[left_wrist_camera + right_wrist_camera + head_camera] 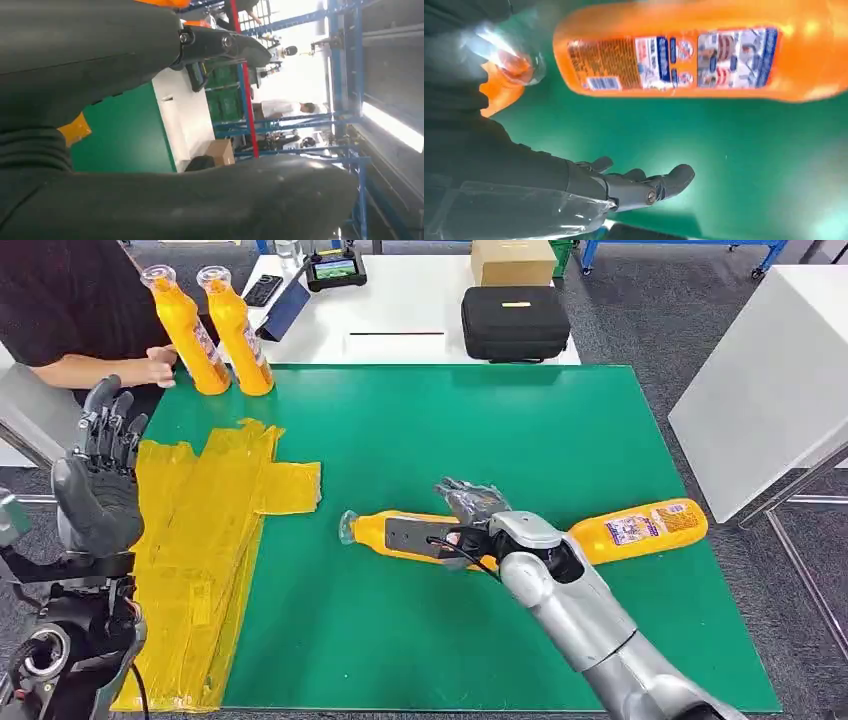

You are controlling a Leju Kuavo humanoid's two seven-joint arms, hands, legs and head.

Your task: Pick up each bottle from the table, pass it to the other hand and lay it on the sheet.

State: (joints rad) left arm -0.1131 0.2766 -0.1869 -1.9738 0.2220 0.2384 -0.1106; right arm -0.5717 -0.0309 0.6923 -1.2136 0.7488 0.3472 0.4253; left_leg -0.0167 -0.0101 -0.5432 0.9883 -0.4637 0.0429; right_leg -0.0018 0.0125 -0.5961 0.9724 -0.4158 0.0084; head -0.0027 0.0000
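Two orange bottles are laid on their sides on the green desk [560,420]: the near bottle [380,532] with its clear cap toward the yellow sheet [200,540], and the far bottle [640,528] off to the robot's right, so that each can be reached by the right arm and later carried across to the sheet on the left. The right hand [470,515] is placed directly over the middle of the near bottle, its fingers [659,184] seen spread and apart, with nothing clamped between them; contact with the bottle cannot be told from these views. In the right wrist view the near bottle's label faces the camera and lies just beside the hand, with the other bottle's cap close by. The left hand [100,455] is held raised at the desk's left edge, fingers upright and apart, empty, probably kept ready to receive a bottle. Two more bottles [212,330] are stood upright at the far left corner, beside a person's hand [155,365]. No bottle is yet on the sheet.
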